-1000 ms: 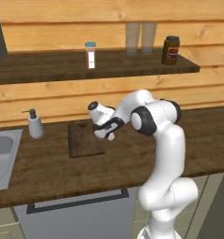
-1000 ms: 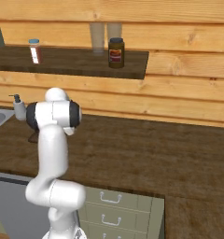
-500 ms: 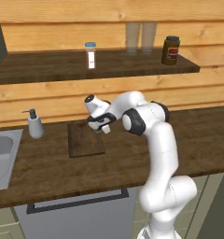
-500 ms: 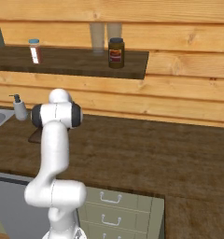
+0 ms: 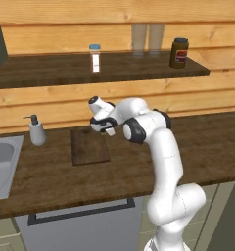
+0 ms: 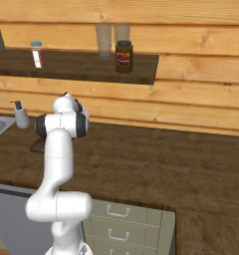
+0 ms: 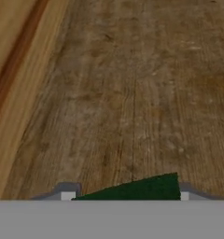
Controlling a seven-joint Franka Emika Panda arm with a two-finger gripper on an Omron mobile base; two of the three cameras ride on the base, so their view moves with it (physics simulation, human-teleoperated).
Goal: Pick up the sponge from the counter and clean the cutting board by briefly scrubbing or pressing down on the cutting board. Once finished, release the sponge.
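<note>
Nearest, in the hand view, the sponge (image 7: 132, 189) is seen as a dark green wedge at 6 o'clock, set between the 2 grey finger tips (image 7: 67, 193). The claw appears closed to the sponge's width, pinching it on its 2 short flanks; the yellow layer is not visible. Beyond the sponge, brown wood grain runs toward 12 o'clock, with a paler wall strip at 10 o'clock; whether that grain is board or counter cannot be told.

In the left base view, the gripper (image 5: 104, 126) is held over the far right corner of the cutting board (image 5: 89, 147), above the counter (image 5: 51, 181); contact with the board cannot be confirmed. Toward 9 o'clock of the board a soap dispenser (image 5: 36, 131) stands, and the sink (image 5: 2, 164) lies further left.

The sponge is judged light, soft and compressible, so a side pinch is expected to squash it somewhat. A low grip is judged best, leaving the face free for pressing.
</note>
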